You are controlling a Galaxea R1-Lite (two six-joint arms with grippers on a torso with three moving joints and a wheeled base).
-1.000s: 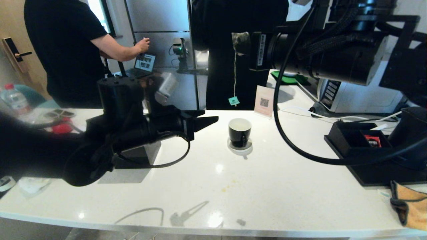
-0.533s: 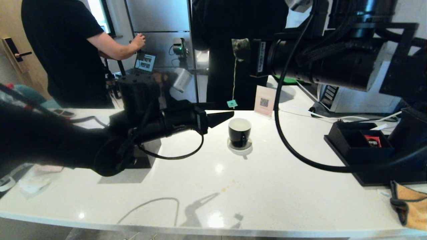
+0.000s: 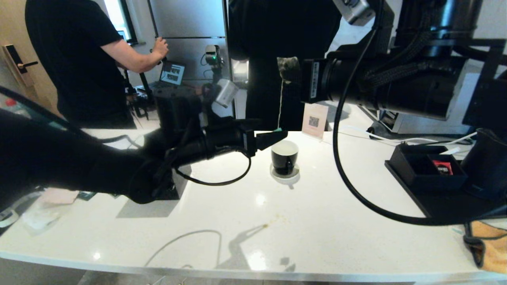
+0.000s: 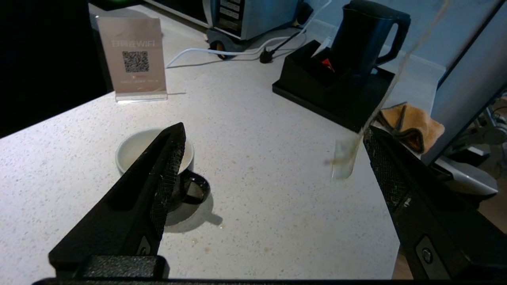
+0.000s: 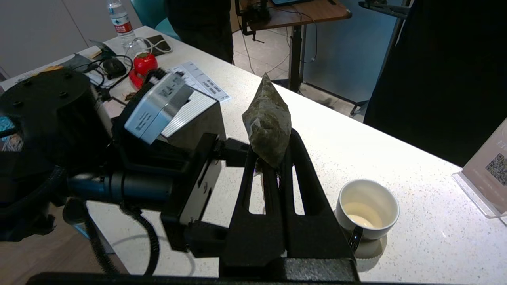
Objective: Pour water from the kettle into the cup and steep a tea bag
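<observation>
Right gripper (image 5: 273, 158) pinches the pyramid mesh tea bag (image 5: 267, 124); left gripper (image 4: 273, 166) gapes wide around its paper tag (image 4: 344, 158), above the glossy black cup (image 3: 284, 156)

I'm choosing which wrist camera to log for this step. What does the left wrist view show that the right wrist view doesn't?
Only the left wrist view shows the kettle on its black tray, the orange cloth, and the tea bag's paper tag dangling between the open left claw's fingers. Only the right wrist view shows the tea bag pinched in the shut right claw, plus a water bottle. Both show the cup on the white counter and the QR sign.
</observation>
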